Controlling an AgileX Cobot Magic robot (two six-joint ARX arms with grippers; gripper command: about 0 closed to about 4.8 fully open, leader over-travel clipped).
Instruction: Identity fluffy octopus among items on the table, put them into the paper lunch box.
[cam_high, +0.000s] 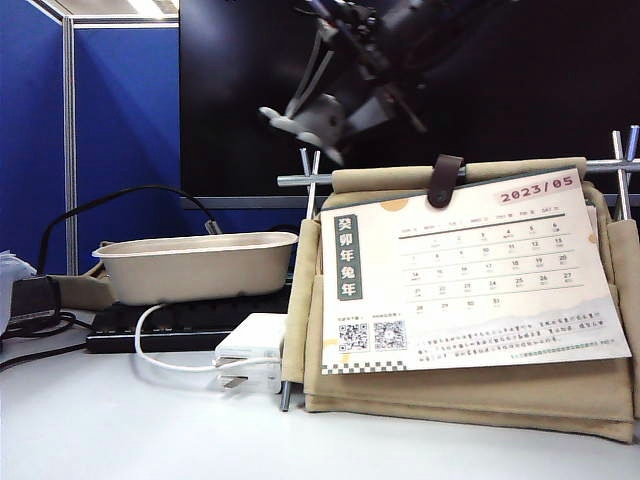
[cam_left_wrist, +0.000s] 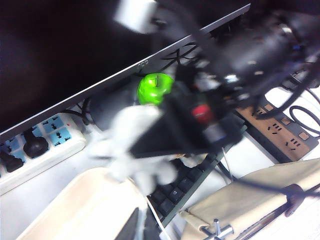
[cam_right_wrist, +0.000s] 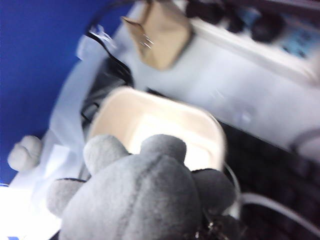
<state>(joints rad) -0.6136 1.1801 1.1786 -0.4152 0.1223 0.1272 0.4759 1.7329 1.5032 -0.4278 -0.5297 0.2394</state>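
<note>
The right tool (cam_high: 318, 125) hangs in the air above the desk (cam_high: 120, 430), over the gap between the box (cam_high: 195, 265) and the calendar organiser (cam_high: 470, 290), with the octopus (cam_right_wrist: 135, 200) clamped in it. In the right wrist view the grey plush fills the foreground, its stubby legs pointing toward the box (cam_right_wrist: 160, 125) beyond; the jaws themselves are hidden behind the toy, but they stand partly closed around its soft body. In the left wrist view the right arm's tool (cam_left_wrist: 150, 145) shows as a dark blur with the pale octopus (cam_left_wrist: 127, 132) hanging just above the box rim (cam_left_wrist: 75, 205). The left tool is shut and empty.

The step in hand looks like the carry to the box, which sits on a black keyboard (cam_high: 170, 325) near the desk's left edge, well behind the white adapter (cam_high: 250, 345).

To do it well, the arm should bring the toy over the middle of the box rather than its near rim, since the flared edge could catch a leg and tip the toy out. Lowering until the plush is inside the walls before letting go would keep it from bouncing. The box is light paper and may slide if brushed, so the approach is best made from above.
</note>
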